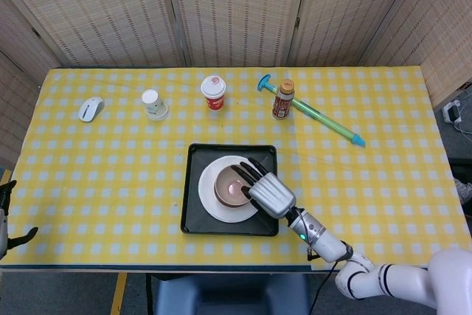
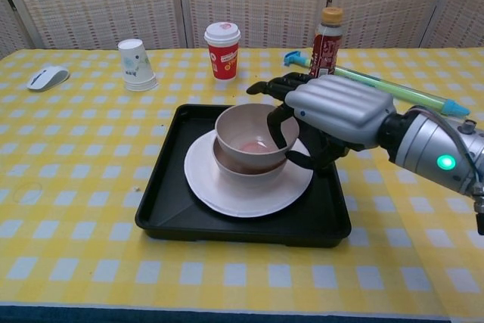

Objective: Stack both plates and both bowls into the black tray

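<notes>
The black tray (image 2: 166, 202) sits mid-table with a white plate (image 2: 219, 191) in it; I cannot tell whether a second plate lies under it. On the plate stands a beige bowl (image 2: 242, 172), and a second beige bowl (image 2: 253, 135) is nested inside it. My right hand (image 2: 333, 107) grips the upper bowl's right rim, fingers inside and thumb outside. In the head view the right hand (image 1: 269, 193) covers the tray's right side beside the bowls (image 1: 234, 186). My left hand (image 1: 6, 215) shows only partly at the far left edge, off the table, holding nothing.
Along the far side of the table stand a white mouse (image 1: 91, 108), an upturned paper cup (image 1: 153, 103), a red lidded cup (image 1: 213, 92) and a brown bottle (image 1: 283, 99). A long green and blue tube (image 1: 324, 119) lies behind the bottle, at the right.
</notes>
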Robot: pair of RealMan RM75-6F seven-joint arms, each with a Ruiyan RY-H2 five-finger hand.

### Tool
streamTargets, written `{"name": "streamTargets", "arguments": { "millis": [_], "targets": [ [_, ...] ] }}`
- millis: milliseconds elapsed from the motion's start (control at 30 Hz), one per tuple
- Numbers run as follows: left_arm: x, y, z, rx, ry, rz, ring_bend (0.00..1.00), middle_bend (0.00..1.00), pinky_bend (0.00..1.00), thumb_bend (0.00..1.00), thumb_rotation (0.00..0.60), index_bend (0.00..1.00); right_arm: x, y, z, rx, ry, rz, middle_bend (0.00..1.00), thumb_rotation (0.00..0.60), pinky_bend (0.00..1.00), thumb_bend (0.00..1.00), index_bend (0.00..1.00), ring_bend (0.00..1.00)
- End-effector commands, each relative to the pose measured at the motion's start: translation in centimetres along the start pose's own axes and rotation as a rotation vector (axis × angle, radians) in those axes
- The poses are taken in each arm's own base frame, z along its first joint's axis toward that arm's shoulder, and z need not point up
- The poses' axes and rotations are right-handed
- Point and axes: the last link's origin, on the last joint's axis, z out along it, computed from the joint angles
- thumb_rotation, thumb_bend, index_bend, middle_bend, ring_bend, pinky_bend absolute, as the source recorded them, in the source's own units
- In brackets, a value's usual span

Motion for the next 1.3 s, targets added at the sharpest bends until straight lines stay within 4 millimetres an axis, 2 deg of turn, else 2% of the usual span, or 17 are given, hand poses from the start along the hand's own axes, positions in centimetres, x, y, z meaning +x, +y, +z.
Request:
{"name": "streamTargets", "arguments": {
  "millis": [33, 100, 167, 333, 433, 533, 633, 767, 900, 1067, 1200, 1300],
  "targets": [
    [0.0, 0.0, 0.0, -0.005, -0.002, -0.003, 0.0, 0.14, 0.0, 0.19, 0.6, 0.12, -0.2, -0.2, 0.2, 0.005, -0.004, 0.004, 0.07, 0.6, 0.0, 0.49, 0.63, 0.03],
    [0.0, 0.0, -0.1, -0.005, -0.003, -0.004, 0.0, 0.13, 0.0, 0.19, 0.6, 0.12, -0.3, -0.2, 0.2, 0.003, -0.001, 0.008, 0.07, 0.6, 0.0, 0.49, 0.62, 0.03],
    [0.1, 0.0, -0.1, -0.005, 0.0, -0.004, 0.0, 0.12, 0.0, 0.19, 0.6, 0.12, -0.5, -0.1, 0.1, -0.009, -0.007, 0.01, 0.05, 0.6, 0.0, 0.49, 0.57, 0.02],
    [0.1, 0.1, -0.2, -0.012, 0.001, -0.015, 0.0, 0.12, 0.0, 0.19, 0.6, 0.12, -0.7, 0.0, -0.2, -0.023, -0.047, 0.0, 0.0, 0.6, 0.0, 0.49, 0.29, 0.0],
    [0.1, 0.1, -0.2, -0.016, 0.004, -0.019, 0.0, 0.12, 0.0, 0.19, 0.6, 0.12, -0.3, 0.1, -0.6, -0.028, -0.026, -0.023, 0.0, 0.6, 0.0, 0.49, 0.18, 0.0],
    [0.2, 0.1, -0.3, -0.015, 0.007, -0.015, 0.0, 0.12, 0.0, 0.19, 0.6, 0.12, 0.3, 0.0, -1.6, -0.034, -0.003, -0.019, 0.0, 0.6, 0.0, 0.49, 0.08, 0.0],
    [0.2, 0.2, -0.4, -0.02, 0.008, -0.011, 0.0, 0.12, 0.0, 0.19, 0.6, 0.12, 1.1, 0.5, -3.4, -0.07, 0.033, 0.003, 0.0, 0.6, 0.0, 0.49, 0.03, 0.0],
    [0.1, 0.6, -0.8, -0.044, 0.001, 0.0, 0.0, 0.12, 0.0, 0.19, 0.6, 0.11, 2.5, 3.2, -7.7, -0.228, 0.08, -0.005, 0.0, 0.6, 0.0, 0.44, 0.0, 0.0],
    [-0.3, 1.4, -1.4, -0.088, -0.022, 0.023, 0.0, 0.12, 0.0, 0.19, 0.6, 0.09, 4.0, 6.2, -14.1, -0.448, 0.213, -0.103, 0.0, 0.6, 0.0, 0.41, 0.0, 0.0],
    [-0.7, 2.5, -2.1, -0.131, -0.019, 0.057, 0.0, 0.12, 0.0, 0.18, 0.6, 0.09, 4.5, 8.1, -21.5, -0.616, 0.196, -0.1, 0.0, 0.6, 0.0, 0.4, 0.0, 0.0],
    [-0.9, 3.3, -2.5, -0.161, -0.006, 0.07, 0.0, 0.12, 0.0, 0.19, 0.6, 0.09, 4.4, 8.6, -25.0, -0.674, 0.167, -0.076, 0.0, 0.6, 0.0, 0.4, 0.0, 0.0],
    [-0.9, 3.8, -2.7, -0.177, 0.008, 0.076, 0.0, 0.12, 0.0, 0.19, 0.6, 0.09, 4.3, 8.9, -26.2, -0.675, 0.142, -0.036, 0.0, 0.6, 0.0, 0.4, 0.0, 0.0]
  ]
}}
